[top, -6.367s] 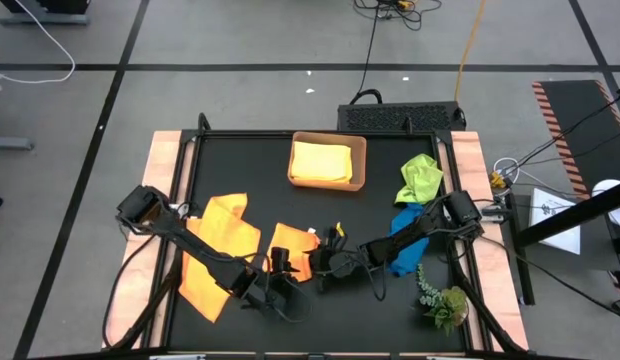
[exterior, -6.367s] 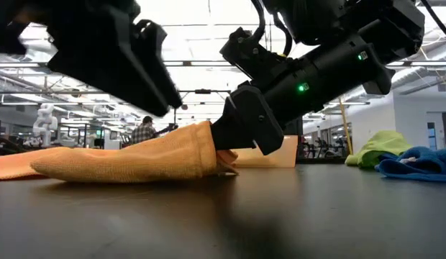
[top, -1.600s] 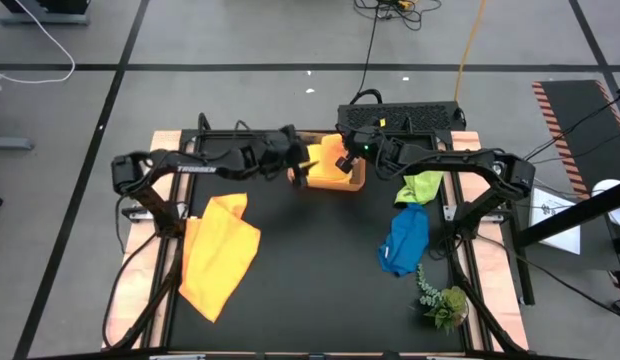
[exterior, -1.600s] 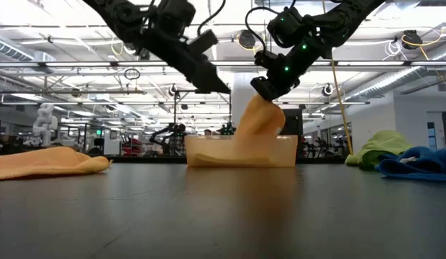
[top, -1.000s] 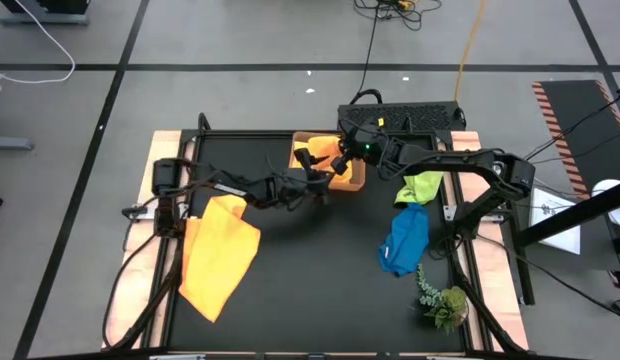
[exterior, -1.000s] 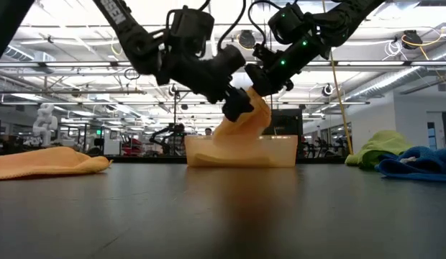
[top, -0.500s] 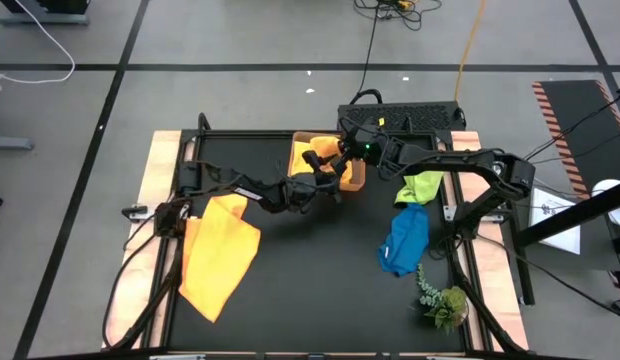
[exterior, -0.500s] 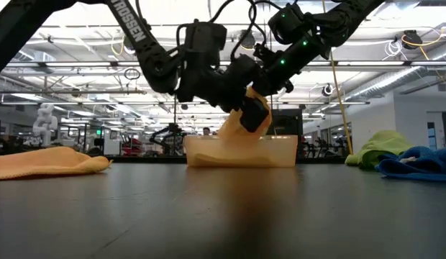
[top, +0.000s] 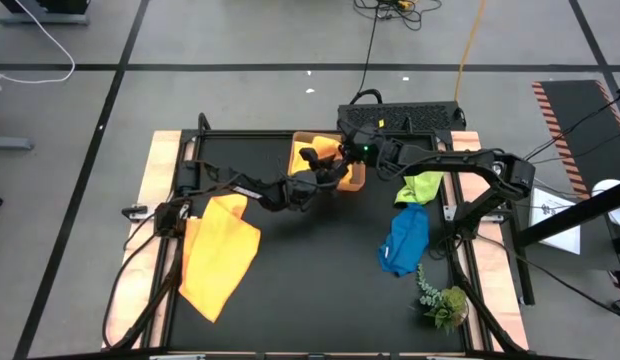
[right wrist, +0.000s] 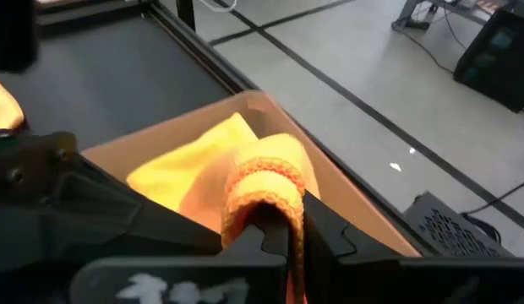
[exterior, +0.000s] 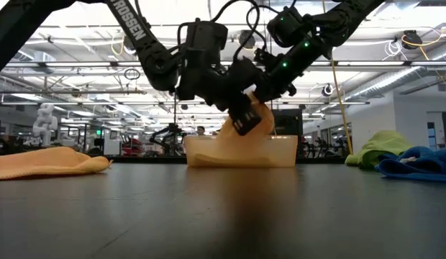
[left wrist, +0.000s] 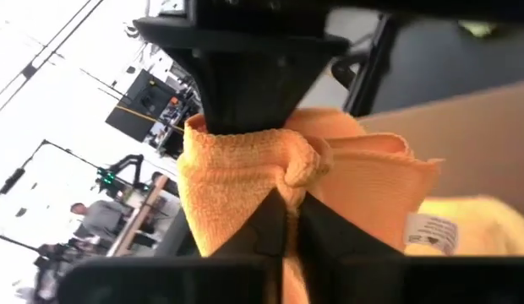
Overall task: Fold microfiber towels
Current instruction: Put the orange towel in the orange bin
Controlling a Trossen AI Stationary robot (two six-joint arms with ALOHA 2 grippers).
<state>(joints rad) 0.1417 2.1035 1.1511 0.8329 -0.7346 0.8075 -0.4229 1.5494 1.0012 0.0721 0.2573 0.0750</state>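
High view: Both arms meet over the tan tray (top: 358,176) at the table's far edge. The left gripper (top: 320,170) and right gripper (top: 342,160) sit just beside each other on one folded orange towel (top: 330,165). A second orange towel (top: 218,255) lies well apart by the left arm; green towel (top: 421,178) and blue towel (top: 405,240) lie on the right.

Low view: The folded towel (exterior: 246,133) hangs upright, its long axis vertical, lower end inside the tray (exterior: 280,152).

Left wrist view: Left fingers pinched narrow on the orange cloth (left wrist: 245,186), straight ahead, facing the right gripper.

Right wrist view: Right fingers clamped on the fold (right wrist: 264,190); the yellow towel (right wrist: 190,165) lies below in the tray, so lowering straight down looks the likely move.
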